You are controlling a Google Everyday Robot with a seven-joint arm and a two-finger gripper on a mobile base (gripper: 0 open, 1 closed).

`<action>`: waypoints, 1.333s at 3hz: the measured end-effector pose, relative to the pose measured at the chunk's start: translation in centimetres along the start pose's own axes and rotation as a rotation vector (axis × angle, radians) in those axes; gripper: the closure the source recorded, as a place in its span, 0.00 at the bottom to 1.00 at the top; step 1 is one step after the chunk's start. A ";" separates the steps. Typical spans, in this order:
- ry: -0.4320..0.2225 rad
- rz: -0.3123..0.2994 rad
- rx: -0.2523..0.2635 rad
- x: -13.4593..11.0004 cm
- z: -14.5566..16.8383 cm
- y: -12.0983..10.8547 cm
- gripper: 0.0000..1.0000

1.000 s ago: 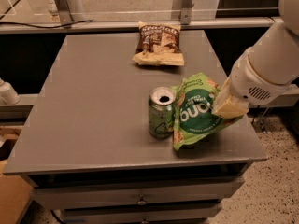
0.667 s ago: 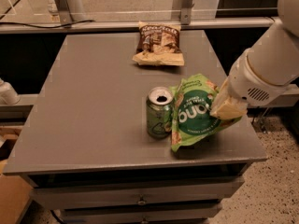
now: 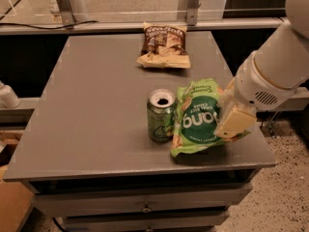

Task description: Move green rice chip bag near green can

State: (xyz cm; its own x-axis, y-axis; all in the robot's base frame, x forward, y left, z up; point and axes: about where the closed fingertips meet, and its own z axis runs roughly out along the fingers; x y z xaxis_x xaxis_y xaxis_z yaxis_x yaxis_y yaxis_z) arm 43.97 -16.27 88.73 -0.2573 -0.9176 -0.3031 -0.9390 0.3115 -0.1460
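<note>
The big white arm (image 3: 282, 57) slants down from the top right toward the left. At its low end is the gripper (image 3: 228, 127), its tan fingers (image 3: 236, 121) letting go of the green rice chip bag (image 3: 198, 117).

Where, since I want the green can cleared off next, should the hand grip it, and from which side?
Probably its round side wall at mid-height, from the picture's left: the green can stands upright, and the green rice chip bag crowds its right side. The hand is at the bag's right edge, letting go of it.
</note>
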 end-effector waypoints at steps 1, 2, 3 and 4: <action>-0.001 -0.001 -0.003 0.0 0.0 0.0 0.00; 0.010 0.030 0.024 0.9 -0.5 -0.5 0.00; 0.016 0.114 0.110 4.1 -3.2 -2.6 0.00; 0.015 0.204 0.214 8.0 -7.0 -4.8 0.00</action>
State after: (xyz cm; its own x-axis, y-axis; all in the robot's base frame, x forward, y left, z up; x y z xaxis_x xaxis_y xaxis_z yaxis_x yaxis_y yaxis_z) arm 44.85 -26.85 93.62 -0.4406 -0.8336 -0.3331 -0.7985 0.5335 -0.2790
